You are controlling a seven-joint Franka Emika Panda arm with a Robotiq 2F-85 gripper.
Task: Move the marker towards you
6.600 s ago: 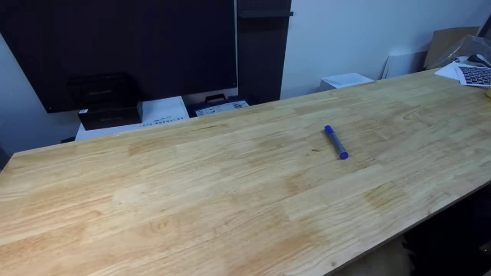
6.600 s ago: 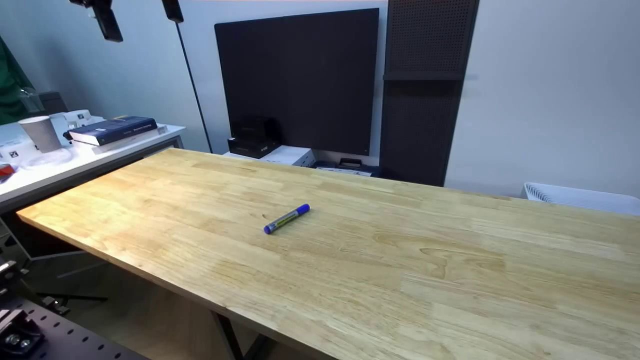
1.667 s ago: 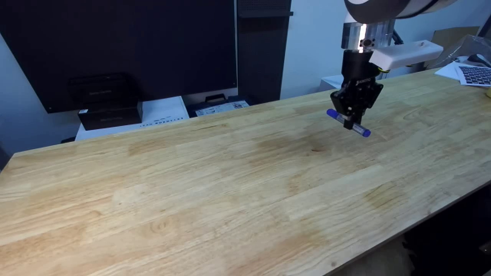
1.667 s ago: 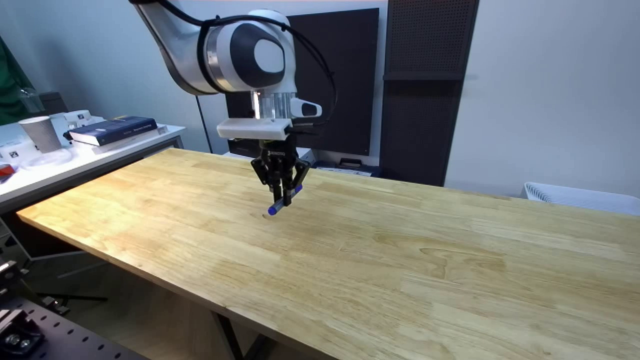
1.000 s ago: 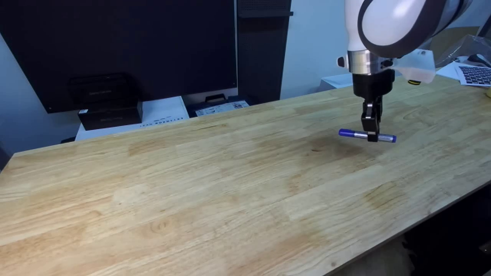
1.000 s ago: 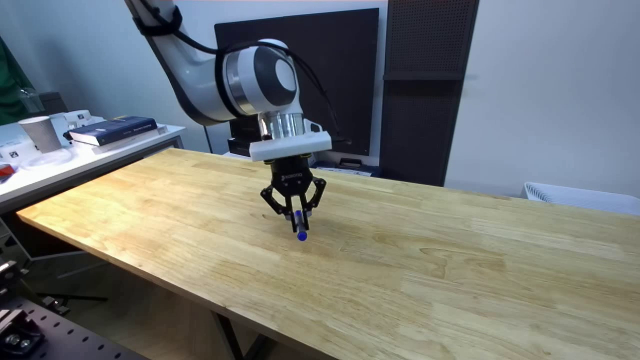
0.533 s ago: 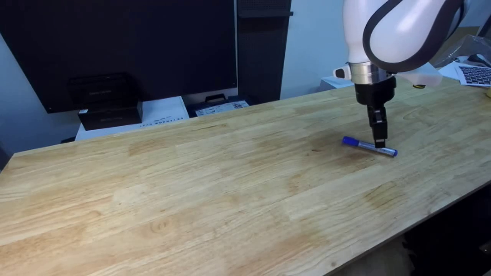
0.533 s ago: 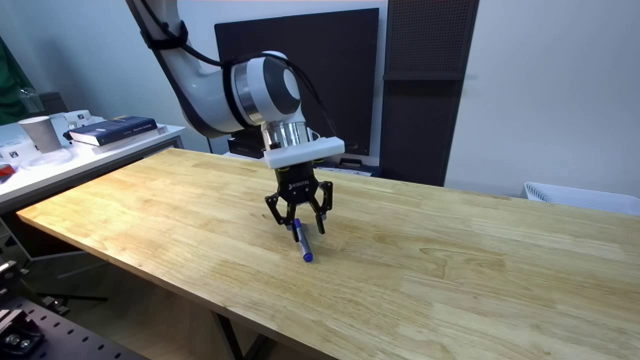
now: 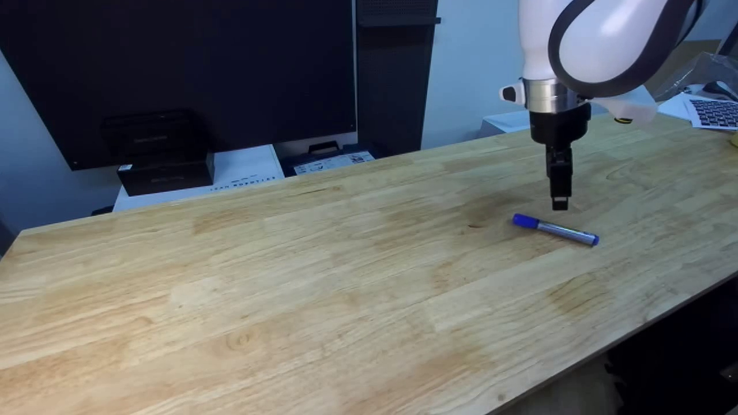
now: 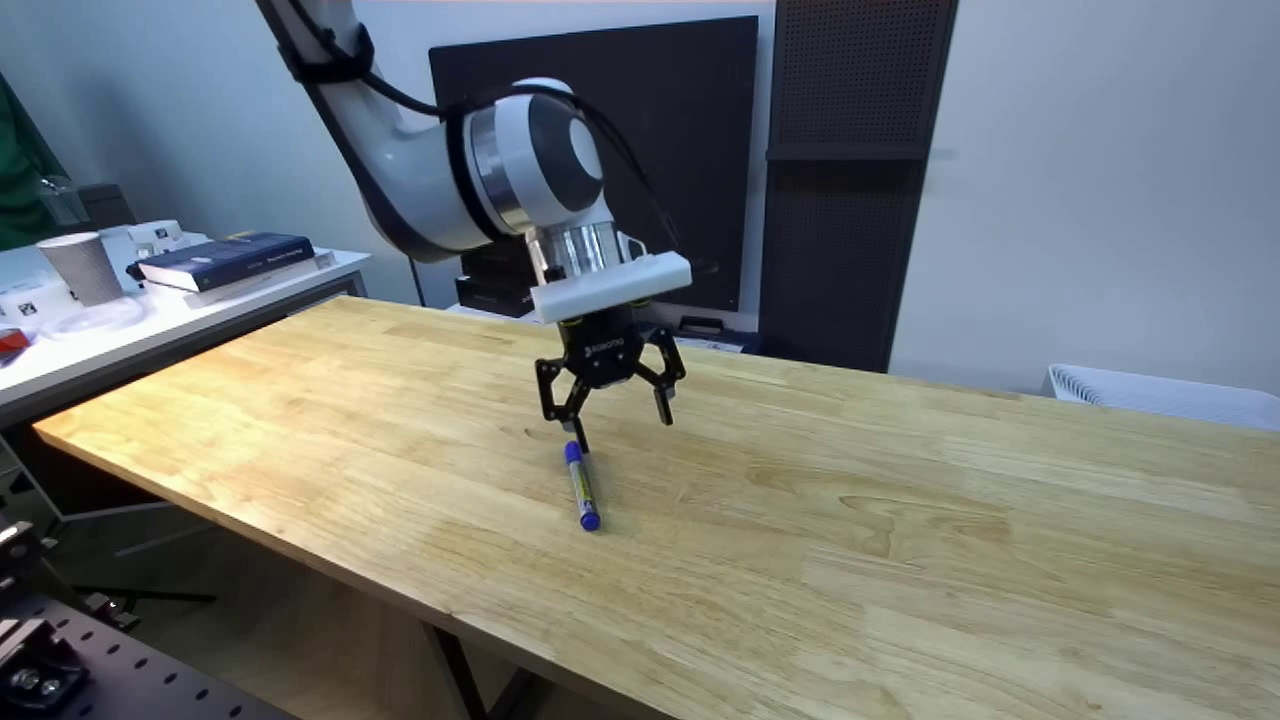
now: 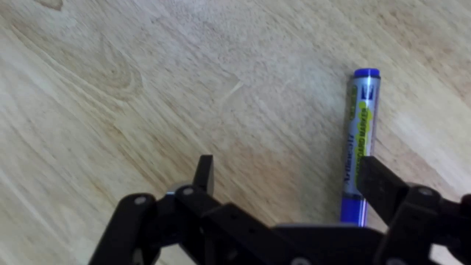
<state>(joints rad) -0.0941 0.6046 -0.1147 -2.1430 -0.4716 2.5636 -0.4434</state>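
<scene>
The marker, silver-bodied with a blue cap and blue end, lies flat on the wooden tabletop in both exterior views (image 9: 556, 230) (image 10: 582, 487). My gripper is open and empty in both exterior views (image 9: 560, 204) (image 10: 625, 434). Its fingertips are a little above the table, near the marker's capped end. In the wrist view the marker (image 11: 362, 125) lies at the right, its cap toward the gripper body. One finger of the gripper (image 11: 287, 159) overlaps the marker's edge in this view; the other is well to its left. The cap's far end is hidden behind the gripper body.
The wide wooden tabletop (image 10: 850, 600) has its near edge below the marker in both exterior views. A white side table with a cup (image 10: 82, 268) and books (image 10: 226, 260) stands at the left. A keyboard (image 9: 715, 113) lies on the tabletop's far right.
The marker was picked up, turned, lowered nearer the table's near edge and let go. In the last half second my gripper has opened wider and risen off it; the marker has shifted slightly.
</scene>
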